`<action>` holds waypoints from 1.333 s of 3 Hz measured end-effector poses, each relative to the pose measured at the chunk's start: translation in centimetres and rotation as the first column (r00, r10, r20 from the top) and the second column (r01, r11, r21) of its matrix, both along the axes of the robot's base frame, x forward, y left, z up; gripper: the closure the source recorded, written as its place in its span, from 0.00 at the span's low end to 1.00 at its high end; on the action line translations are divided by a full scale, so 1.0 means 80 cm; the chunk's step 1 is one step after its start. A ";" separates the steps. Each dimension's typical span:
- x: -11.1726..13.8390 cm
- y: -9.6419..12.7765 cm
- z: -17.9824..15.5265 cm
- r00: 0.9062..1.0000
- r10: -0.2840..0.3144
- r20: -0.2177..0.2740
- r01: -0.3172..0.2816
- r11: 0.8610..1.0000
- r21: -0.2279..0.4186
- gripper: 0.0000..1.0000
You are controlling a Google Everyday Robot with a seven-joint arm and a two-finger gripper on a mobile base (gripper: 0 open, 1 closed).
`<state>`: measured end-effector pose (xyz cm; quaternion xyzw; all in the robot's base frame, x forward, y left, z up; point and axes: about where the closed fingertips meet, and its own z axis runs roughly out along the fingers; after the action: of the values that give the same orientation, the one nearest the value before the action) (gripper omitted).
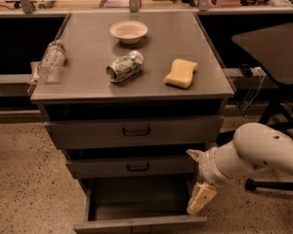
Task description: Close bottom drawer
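The bottom drawer (136, 224) of the grey metal cabinet (136, 89) stands pulled out, its empty inside open to view and its front panel at the lower edge of the camera view. My gripper (201, 198), cream-coloured on a white arm (256, 152), hangs pointing down beside the drawer's right side wall, close to its front right corner. The middle drawer (132, 167) and the top drawer (134, 130) above it sit pushed in.
On the cabinet top lie a white bowl (129, 31), a crushed can (125, 66), a yellow sponge (181, 73) and a clear plastic bottle (51, 61). A dark chair (271, 52) stands at the right. Speckled floor (29, 189) lies left of the cabinet.
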<state>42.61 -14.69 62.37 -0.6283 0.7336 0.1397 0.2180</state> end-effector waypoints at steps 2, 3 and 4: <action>0.005 0.013 -0.220 0.996 0.072 -0.056 -0.073 0.997 -0.019 0.00; 0.000 0.009 -0.302 0.993 0.098 -0.063 -0.097 0.995 0.017 0.00; -0.004 0.018 -0.349 0.988 0.133 -0.081 -0.129 0.990 0.048 0.19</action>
<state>42.28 -13.29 34.49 -0.6640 0.6962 0.1954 0.1906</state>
